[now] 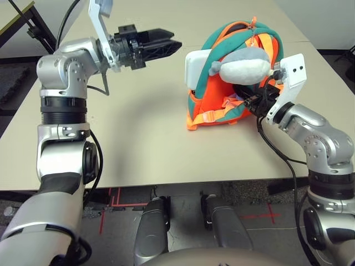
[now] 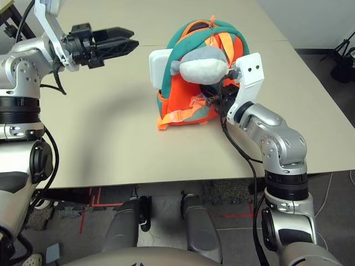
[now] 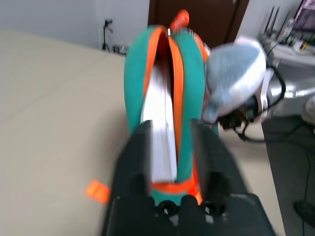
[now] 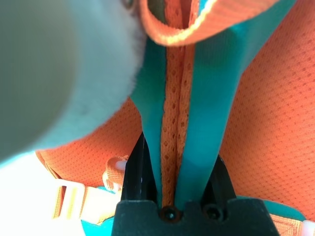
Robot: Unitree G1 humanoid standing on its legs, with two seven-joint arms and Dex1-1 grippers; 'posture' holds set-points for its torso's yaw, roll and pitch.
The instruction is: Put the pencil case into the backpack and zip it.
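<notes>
Left eye view: the backpack (image 1: 233,83) stands upright on the table (image 1: 138,144), its opening facing the robot's left. The pencil case (image 1: 197,67) sits partway in that opening, its white end protruding at about 9 o'clock from the bag. The left gripper (image 1: 166,47) hangs level, well apart from the case, holding nothing; its 2 fingers are not fully shut. The plush charm (image 1: 247,65) drapes over the straps.

Right eye view: the right gripper (image 2: 213,100) reaches in at the bag's strap side, at 3 o'clock.

Left wrist view: the case shows edge-on between the 2 teal lips of the unzipped opening.

Right wrist view: the right gripper's jaws are clenched on a teal and orange strap (image 4: 189,98).

The case looks stiff, light and smooth, so a flat push on its exposed end should probably seat it. The bag is soft and would likely shift unless braced.
</notes>
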